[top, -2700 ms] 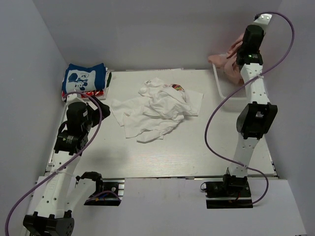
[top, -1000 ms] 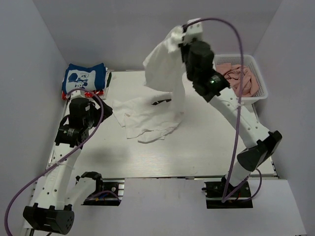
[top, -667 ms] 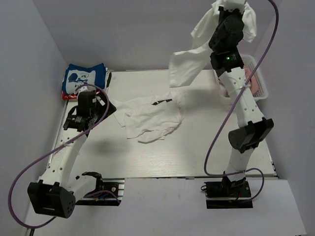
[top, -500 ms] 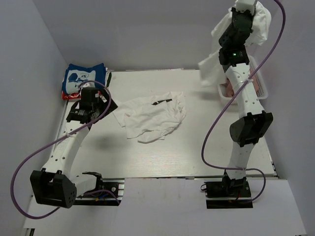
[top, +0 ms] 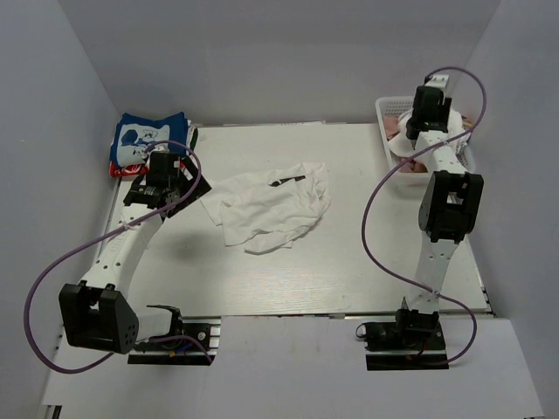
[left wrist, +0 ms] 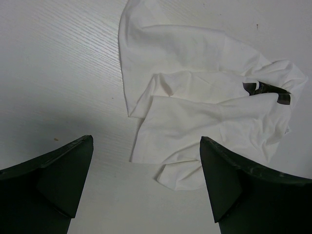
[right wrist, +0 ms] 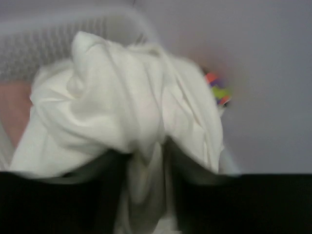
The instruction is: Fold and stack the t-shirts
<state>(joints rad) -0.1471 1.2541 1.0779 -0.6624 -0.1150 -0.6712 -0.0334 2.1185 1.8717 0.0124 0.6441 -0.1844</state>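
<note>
Over the basket (top: 382, 109), white tee (right wrist: 122, 112) hides whether right fingers (right wrist: 48, 204) grip; left fingers (left wrist: 53, 180) apart.

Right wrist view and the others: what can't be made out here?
- Right wrist view: blurred, cloth over the fingers; whether the right gripper holds the printed white tee cannot be told.
- Top view: the right arm hides much of the basket.
- Top view: the red tee under the blue tee shows only an edge.
- Left wrist view: the open left gripper covers part of the plain white tee.
</note>
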